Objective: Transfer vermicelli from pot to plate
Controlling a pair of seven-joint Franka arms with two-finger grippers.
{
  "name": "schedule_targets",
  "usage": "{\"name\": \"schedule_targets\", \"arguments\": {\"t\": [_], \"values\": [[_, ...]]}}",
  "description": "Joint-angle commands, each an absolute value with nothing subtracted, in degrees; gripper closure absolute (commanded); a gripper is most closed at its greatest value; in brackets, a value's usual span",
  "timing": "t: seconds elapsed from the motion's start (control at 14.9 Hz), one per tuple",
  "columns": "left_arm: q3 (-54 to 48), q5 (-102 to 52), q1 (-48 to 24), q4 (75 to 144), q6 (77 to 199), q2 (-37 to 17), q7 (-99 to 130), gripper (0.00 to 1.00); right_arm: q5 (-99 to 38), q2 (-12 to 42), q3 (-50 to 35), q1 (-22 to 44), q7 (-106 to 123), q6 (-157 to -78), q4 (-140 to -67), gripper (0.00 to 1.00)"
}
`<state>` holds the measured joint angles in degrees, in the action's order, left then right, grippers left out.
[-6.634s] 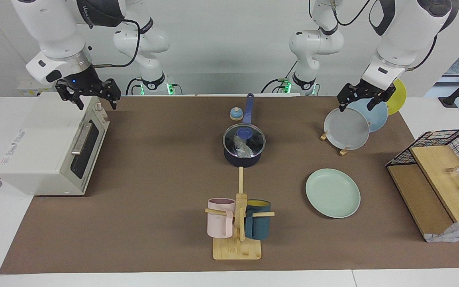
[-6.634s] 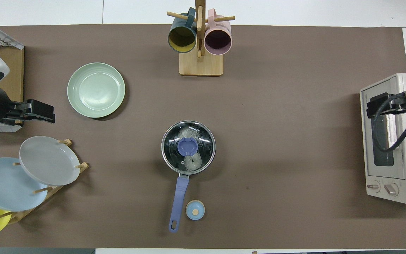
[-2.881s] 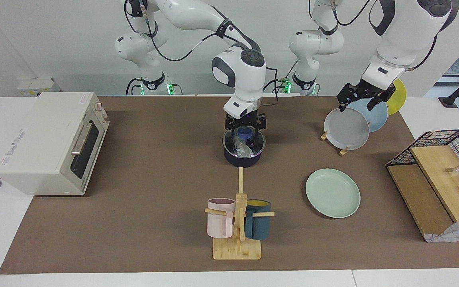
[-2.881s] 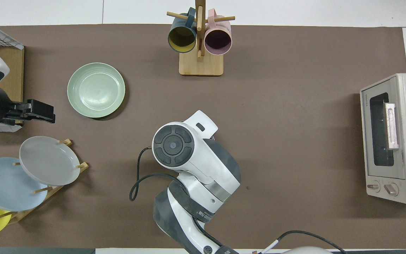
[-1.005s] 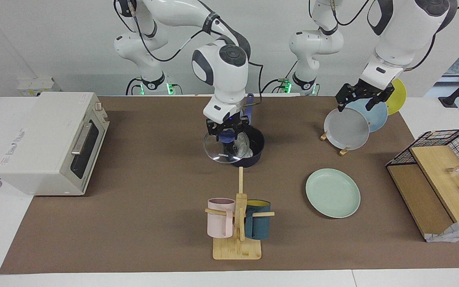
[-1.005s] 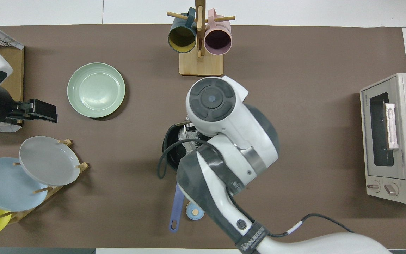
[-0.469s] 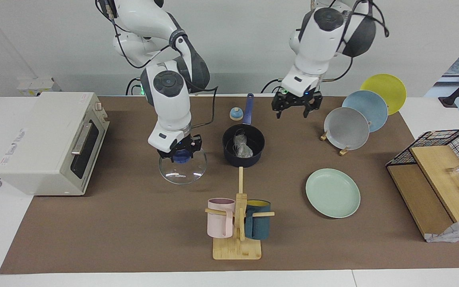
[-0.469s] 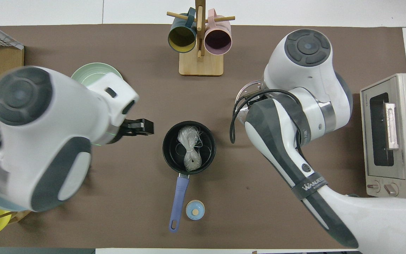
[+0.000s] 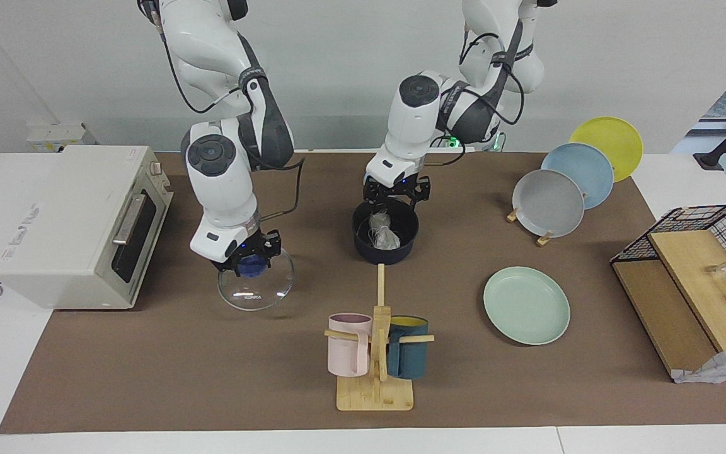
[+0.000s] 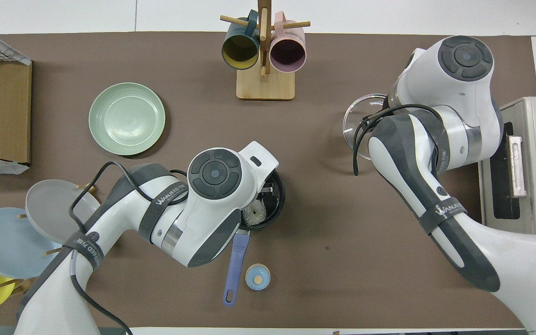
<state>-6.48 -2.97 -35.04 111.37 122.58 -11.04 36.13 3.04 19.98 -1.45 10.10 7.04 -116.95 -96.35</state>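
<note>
Left claw point(image 9: 396, 193) over pot point(image 9: 386, 243) | handle point(image 10: 235, 268) points robotward | vermicelli point(image 9: 383, 233) apparently lengthwise

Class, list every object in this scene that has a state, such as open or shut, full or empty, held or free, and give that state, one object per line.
pot: uncovered, vermicelli inside
glass lid: off the pot, held by its knob
plate: empty, flat on the table
right gripper: shut on the lid's knob
left gripper: open, over the pot
toaster oven: door shut
pink mug: hanging on the wooden rack
teal mug: hanging on the wooden rack
</note>
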Motion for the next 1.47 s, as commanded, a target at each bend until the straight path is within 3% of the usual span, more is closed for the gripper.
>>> {"name": "schedule_targets", "arguments": {"t": [0.0,0.6,0.67,0.74,0.8,0.87,1.01,1.07,1.14,1.27,1.41], "values": [[-5.3,-3.8,-36.2,112.1,125.1,-12.5,35.6,0.00,2.5,21.6,-2.3,7.7,9.5,-120.1,-96.6,0.47],[-5.1,-3.0,-37.4,112.1,126.9,-16.7,35.3,0.00,-2.0,27.3,-2.3,4.7,10.8,-123.4,-93.8,0.46],[-5.1,-3.0,-37.4,112.1,126.9,-16.7,35.3,0.25,-2.0,27.7,-2.3,4.7,10.7,-124.1,-93.8,0.46],[-5.1,-3.0,-37.4,112.1,126.9,-16.7,35.2,0.69,-2.1,27.7,-2.3,4.8,10.7,-125.0,-93.8,0.45],[-5.1,-3.0,-37.3,112.1,126.8,-16.7,34.4,0.93,-2.0,27.8,-2.3,4.8,10.7,-125.3,-93.8,0.45],[-5.1,-3.0,-37.0,112.1,126.7,-16.7,33.3,1.00,-1.8,27.9,-2.3,4.8,10.8,-125.9,-93.9,0.44],[-5.0,-2.8,-36.8,111.8,126.7,-16.7,33.0,1.00,-1.8,27.9,-2.3,5.1,10.8,-126.0,-94.1,0.37],[-4.9,-2.8,-36.7,111.5,126.1,-16.5,32.9,1.00,-1.9,27.9,-2.3,5.2,10.7,-126.4,-94.5,0.30],[-4.7,-2.8,-36.6,111.4,125.8,-15.7,32.5,1.00,-1.9,27.9,-2.3,5.3,10.7,-126.6,-94.6,0.10],[-4.7,-2.8,-35.0,109.5,121.7,-13.6,31.5,1.00,-1.9,27.7,-2.3,5.0,10.8,-125.7,-94.1,0.00],[-4.7,-2.8,-34.4,105.8,115.3,-12.1,31.2,1.00,-1.9,26.8,-2.3,5.0,10.8,-124.5,-94.0,0.00]]}}
